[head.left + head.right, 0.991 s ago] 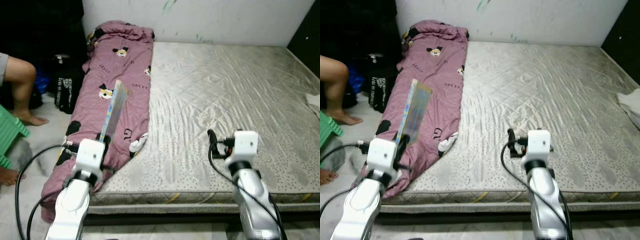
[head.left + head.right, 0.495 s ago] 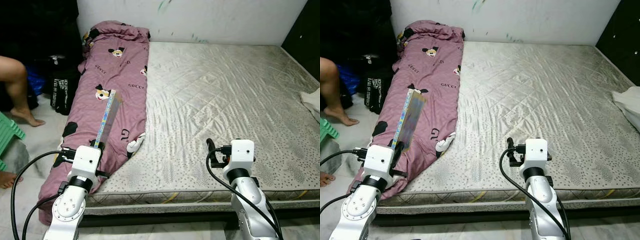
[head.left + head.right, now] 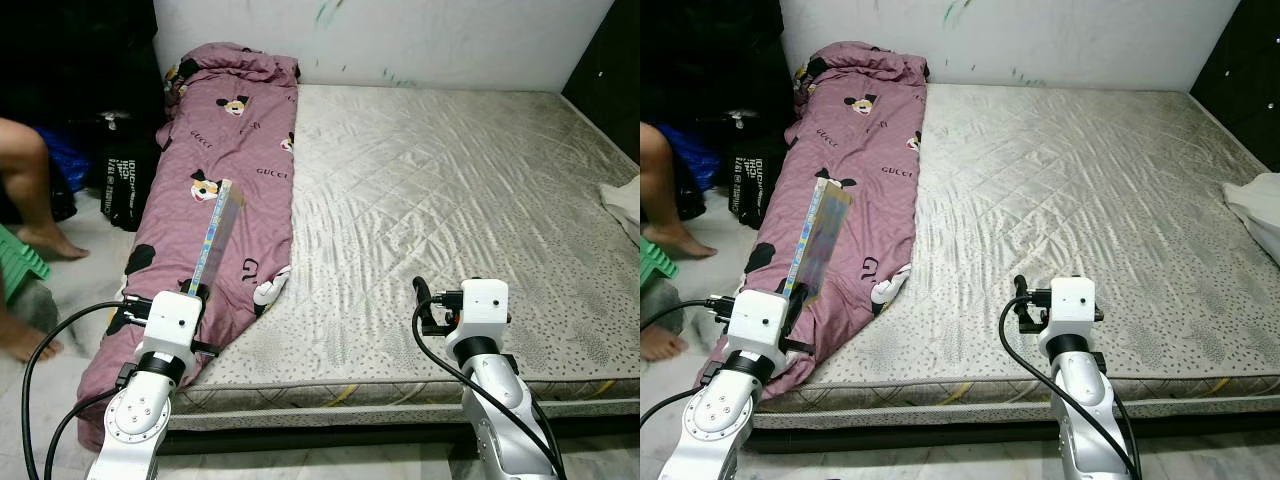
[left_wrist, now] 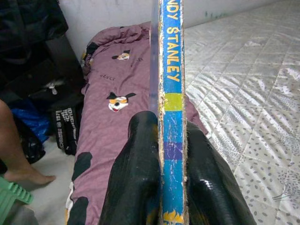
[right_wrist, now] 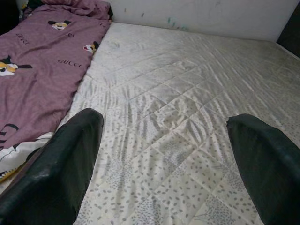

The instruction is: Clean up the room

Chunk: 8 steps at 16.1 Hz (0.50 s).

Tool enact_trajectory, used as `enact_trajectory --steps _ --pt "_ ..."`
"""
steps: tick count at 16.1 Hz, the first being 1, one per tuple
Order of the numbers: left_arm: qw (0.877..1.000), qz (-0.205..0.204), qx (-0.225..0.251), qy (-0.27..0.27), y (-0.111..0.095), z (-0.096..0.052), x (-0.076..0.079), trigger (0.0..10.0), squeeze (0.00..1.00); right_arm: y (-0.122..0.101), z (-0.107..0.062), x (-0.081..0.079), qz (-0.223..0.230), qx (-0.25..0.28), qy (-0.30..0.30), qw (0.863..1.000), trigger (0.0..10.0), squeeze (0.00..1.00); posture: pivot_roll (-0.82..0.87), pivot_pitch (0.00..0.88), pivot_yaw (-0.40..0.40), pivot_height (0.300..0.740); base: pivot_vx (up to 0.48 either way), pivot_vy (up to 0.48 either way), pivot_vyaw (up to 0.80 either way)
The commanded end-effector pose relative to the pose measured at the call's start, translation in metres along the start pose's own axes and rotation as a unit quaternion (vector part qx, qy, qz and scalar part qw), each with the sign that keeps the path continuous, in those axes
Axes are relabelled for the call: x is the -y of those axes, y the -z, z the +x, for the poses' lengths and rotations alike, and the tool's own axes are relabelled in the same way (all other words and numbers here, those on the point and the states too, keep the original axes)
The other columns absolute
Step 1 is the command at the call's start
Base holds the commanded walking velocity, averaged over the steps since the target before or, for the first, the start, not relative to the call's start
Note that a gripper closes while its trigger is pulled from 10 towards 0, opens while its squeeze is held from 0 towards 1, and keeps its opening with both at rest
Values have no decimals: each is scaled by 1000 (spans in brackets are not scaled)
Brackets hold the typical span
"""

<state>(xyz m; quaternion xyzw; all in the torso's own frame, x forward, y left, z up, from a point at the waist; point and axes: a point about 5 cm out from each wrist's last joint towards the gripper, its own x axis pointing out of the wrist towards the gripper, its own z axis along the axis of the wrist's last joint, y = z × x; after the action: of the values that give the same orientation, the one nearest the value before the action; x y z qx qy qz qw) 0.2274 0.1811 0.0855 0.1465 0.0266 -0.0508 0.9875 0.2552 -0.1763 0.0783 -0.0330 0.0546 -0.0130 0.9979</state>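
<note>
- Your left gripper (image 4: 161, 173) is clamped on a thin book (image 3: 214, 236), holding it about level by its near end, spine up, above the near left corner of the mattress (image 3: 450, 190); the blue spine reads "STANLEY".
- Under and beyond the book you see the purple blanket (image 3: 228, 150) with cartoon prints, lying along the mattress's left edge up to the wall.
- Your right gripper (image 5: 164, 154) hovers over the near edge of the bare mattress, its fingers (image 5: 61, 159) spread wide apart with nothing between them.
- A person's leg (image 3: 28, 170) and a black bag (image 3: 125, 185) sit on the floor to your left.
</note>
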Motion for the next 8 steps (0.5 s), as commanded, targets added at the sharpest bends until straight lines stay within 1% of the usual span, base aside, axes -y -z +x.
enact_trajectory --steps 1,2,3,4,8 --pt "1000 6 26 -8 -9 3 -3 10000 0 1 0 0 -2 -1 0 1000 10000 0 19 0 -21 740 0 0 0" --pt "1000 6 26 -8 -9 3 -3 10000 0 1 0 0 -2 -1 0 1000 10000 0 19 0 -21 740 0 0 0" --pt "998 2 50 -23 -18 24 -4 10000 0 -12 15 -13 6 28 0 1000 10000 0 31 0 49 740 0 0 0" --pt "996 -11 87 -26 -40 49 0 10000 0 -45 35 -40 23 89 -27 995 10000 0 25 0 54 740 0 0 0" --pt "996 -15 80 -26 -37 47 1 10000 0 -40 31 -32 18 81 -21 996 10000 0 21 0 46 740 0 0 0"
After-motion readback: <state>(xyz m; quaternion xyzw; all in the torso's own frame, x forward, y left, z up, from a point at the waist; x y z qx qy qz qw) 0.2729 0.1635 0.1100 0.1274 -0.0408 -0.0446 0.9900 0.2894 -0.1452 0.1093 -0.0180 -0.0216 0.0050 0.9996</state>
